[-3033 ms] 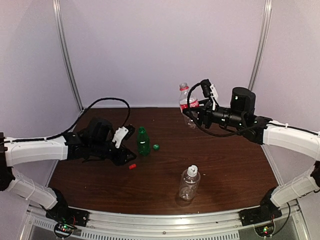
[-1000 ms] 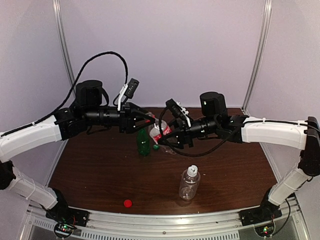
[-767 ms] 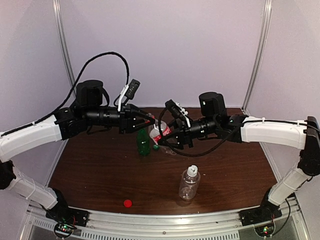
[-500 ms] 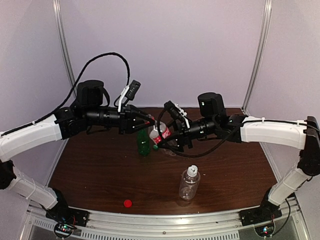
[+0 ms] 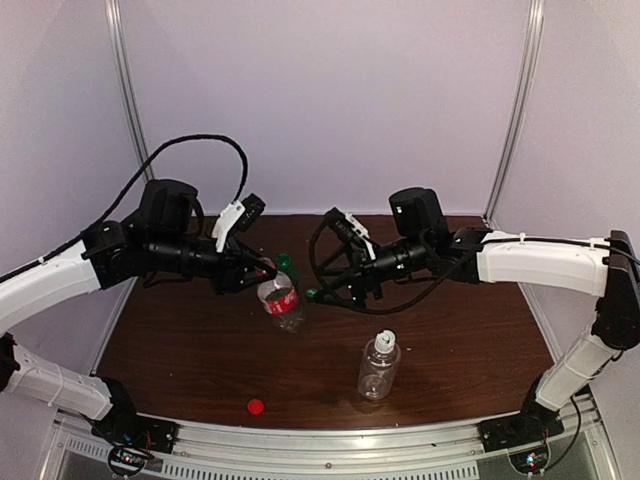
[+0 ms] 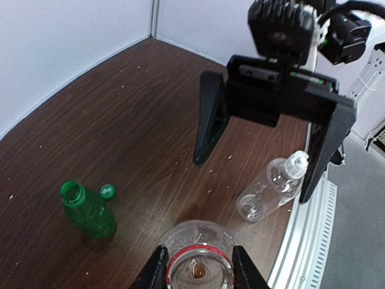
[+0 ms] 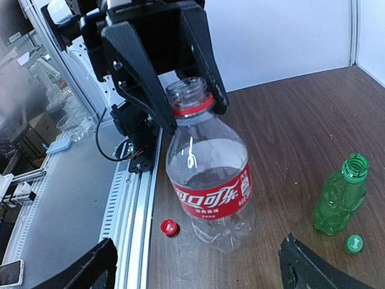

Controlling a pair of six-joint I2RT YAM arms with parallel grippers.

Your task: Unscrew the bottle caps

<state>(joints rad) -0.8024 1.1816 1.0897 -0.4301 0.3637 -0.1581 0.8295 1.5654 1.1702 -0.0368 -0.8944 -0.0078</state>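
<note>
My left gripper [image 5: 267, 273] is shut on the neck of the short clear bottle with the red label [image 5: 281, 301], just under its red ring. That bottle [image 7: 210, 180] has an open mouth and hangs tilted, its base well above the table. My right gripper [image 5: 333, 287] stands open just right of it, holding nothing. The red cap [image 5: 256, 406] lies near the front rail. The open green bottle [image 6: 88, 208] stands with its green cap [image 6: 107, 191] beside it. The ribbed clear bottle [image 5: 378, 367] stands at front centre with its white cap [image 5: 385, 340] on.
The metal front rail [image 5: 330, 440] runs along the table's near edge, close to the red cap. Purple walls close in the back and both sides. My two arms meet over the middle of the brown table [image 5: 470, 330].
My right gripper opened and let go of the red-label bottle. My left gripper closed on its neck and carried it down and to the left.
</note>
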